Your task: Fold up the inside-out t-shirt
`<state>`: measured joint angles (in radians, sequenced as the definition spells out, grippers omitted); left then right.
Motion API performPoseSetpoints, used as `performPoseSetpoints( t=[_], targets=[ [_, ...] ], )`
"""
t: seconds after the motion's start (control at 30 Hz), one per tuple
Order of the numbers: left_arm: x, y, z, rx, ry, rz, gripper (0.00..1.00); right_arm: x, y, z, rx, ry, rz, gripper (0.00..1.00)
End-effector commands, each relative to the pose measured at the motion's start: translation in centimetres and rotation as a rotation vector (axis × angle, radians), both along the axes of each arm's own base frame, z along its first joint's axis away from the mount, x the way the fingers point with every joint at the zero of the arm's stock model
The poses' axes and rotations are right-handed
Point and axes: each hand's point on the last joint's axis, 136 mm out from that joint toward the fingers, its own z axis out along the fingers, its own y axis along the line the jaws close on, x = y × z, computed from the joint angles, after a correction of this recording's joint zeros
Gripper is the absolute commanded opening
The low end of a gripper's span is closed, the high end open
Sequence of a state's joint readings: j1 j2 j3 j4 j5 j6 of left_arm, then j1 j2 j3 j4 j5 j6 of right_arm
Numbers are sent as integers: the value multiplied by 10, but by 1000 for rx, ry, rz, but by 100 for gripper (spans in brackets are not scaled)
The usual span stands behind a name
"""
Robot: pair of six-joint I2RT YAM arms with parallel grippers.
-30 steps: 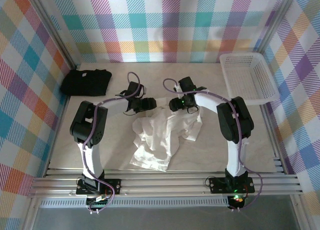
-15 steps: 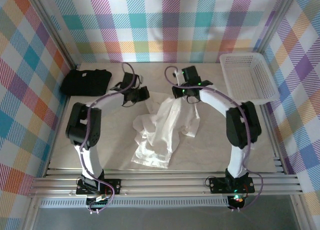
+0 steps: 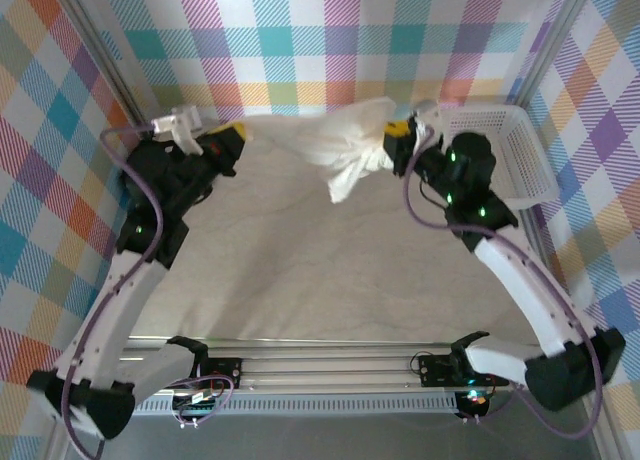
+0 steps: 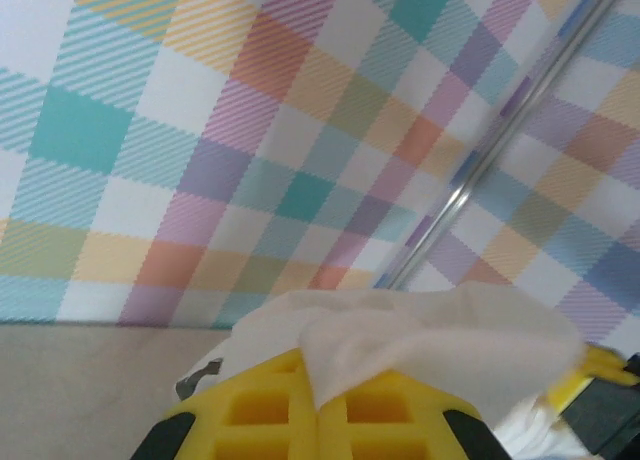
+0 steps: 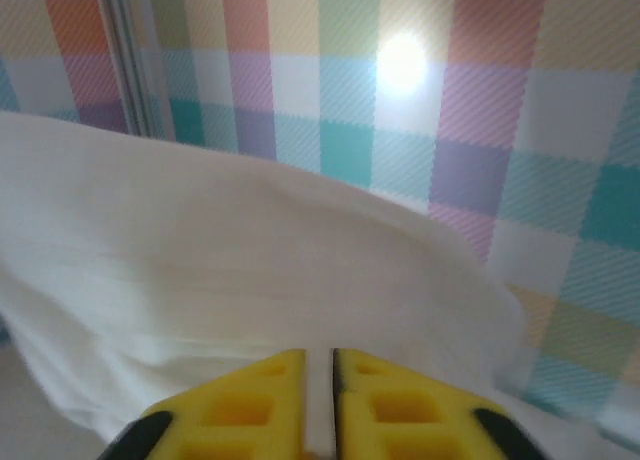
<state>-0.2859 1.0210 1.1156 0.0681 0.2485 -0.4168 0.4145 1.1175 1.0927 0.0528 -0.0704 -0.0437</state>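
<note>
**Both pincers closed on the shirt, cloth lifted off the table**

The left gripper (image 3: 234, 133) is raised high at the far left, and its yellow fingers (image 4: 250, 410) are pressed together with no gap between them. A fold of the inside-out t-shirt (image 3: 352, 152) is pinched in that grip. From the left wrist, the white cloth comes up over the right-hand finger and spreads away to the right.

The right gripper (image 3: 399, 131) is up at about the same height on the far right. Its yellow fingers (image 5: 245, 405) stand almost together, with only a thin slit between them, and they hold the shirt too. From the right wrist, the cloth starts right at the fingertips and billows forward in a broad, smooth sheet.

From above, the shirt hangs in the air between the two pincers. A thin stretch of it runs from the left one. The bunched bulk sits close to the right one and sags in a point below it. None of the cloth touches the table (image 3: 300, 270), whose pale top lies beneath.

The white plastic basket (image 3: 480, 112) stands just beyond the right gripper, at the far right corner of the table. Part of it is behind the right arm's wrist. The plaid wall (image 3: 330, 40) closes off the back and both sides. A metal corner post (image 4: 500, 145) crosses the left wrist view on a slant.
</note>
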Motion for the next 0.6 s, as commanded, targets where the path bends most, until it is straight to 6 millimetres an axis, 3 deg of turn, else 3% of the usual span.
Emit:
performPoseSetpoints(
  t=[0.0, 0.1, 0.17, 0.33, 0.57],
  targets=[
    [3, -21, -63, 15, 140, -98, 0, -2, -21, -99, -46, 202, -115, 33],
    [-9, -50, -93, 57, 202, -218, 0, -25, -26, -155, -66, 333, -97, 48],
    [-18, -67, -103, 106, 216, -266, 0, -38, -21, -168, -57, 370, -45, 53],
    [-29, -91, -89, 161, 188, -316, 0, -64, 18, -163, -33, 374, 185, 59],
    [-46, -118, -42, 192, 101, -395, 0, -102, 103, -152, -116, 280, 519, 79]
  ],
)
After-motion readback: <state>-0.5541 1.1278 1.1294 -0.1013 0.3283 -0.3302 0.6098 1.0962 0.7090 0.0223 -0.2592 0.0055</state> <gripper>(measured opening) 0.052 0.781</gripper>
